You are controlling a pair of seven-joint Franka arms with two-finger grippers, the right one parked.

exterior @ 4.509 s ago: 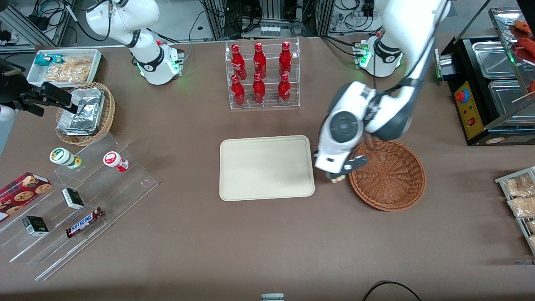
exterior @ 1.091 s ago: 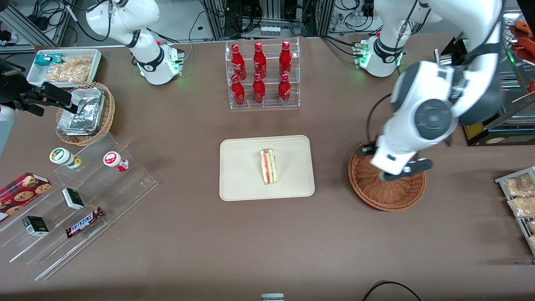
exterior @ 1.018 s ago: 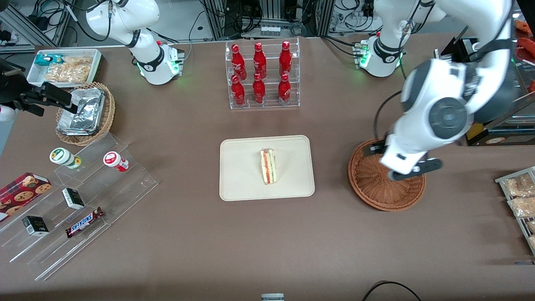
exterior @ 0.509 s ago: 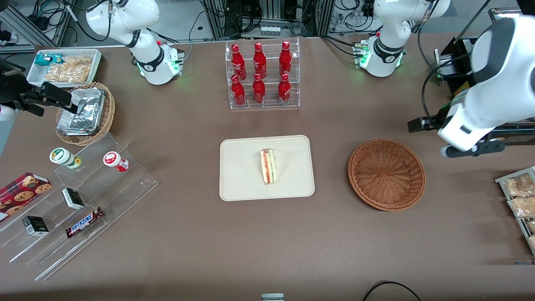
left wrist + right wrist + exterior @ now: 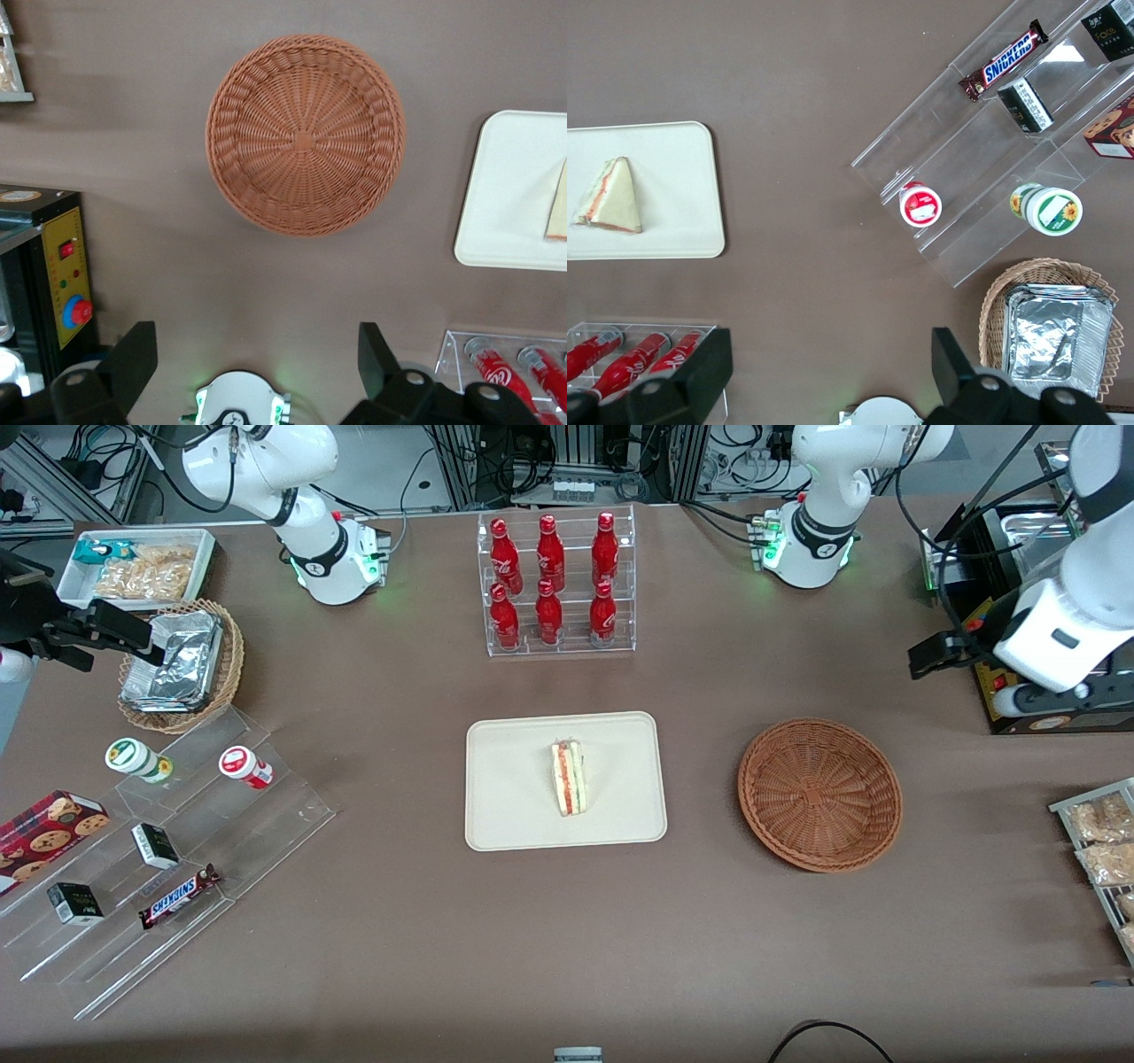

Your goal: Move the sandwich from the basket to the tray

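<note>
So the sandwich (image 5: 569,779) is sitting on the tray (image 5: 514,779) roughly mid-tabletop, standing on its edge with its red-orange and green filling showing on top, a bit off-center toward the working arm's end. The basket (image 5: 820,794) has nothing in it and sits beside the tray toward that same end, clearly apart from it. The end effector (image 5: 257,363) is up high toward the working arm's end of the tabletop, near a black box with a red button (image 5: 992,664), well away from both basket and tray; its two fingers (image 5: 133,359) are spread wide with nothing between them, and from the wrist camera you look straight down past them at the bare basket (image 5: 306,133) and one corner of the tray (image 5: 518,190). Farther from the front camera than the tray there's a clear rack of red bottles (image 5: 554,584). Toward the parked arm's end there's a tan basket with foil packets (image 5: 182,664), a white bin of snacks (image 5: 137,567), and clear stepped shelves (image 5: 168,850) with a Snickers bar (image 5: 177,896) and a few small boxes and cups.
</note>
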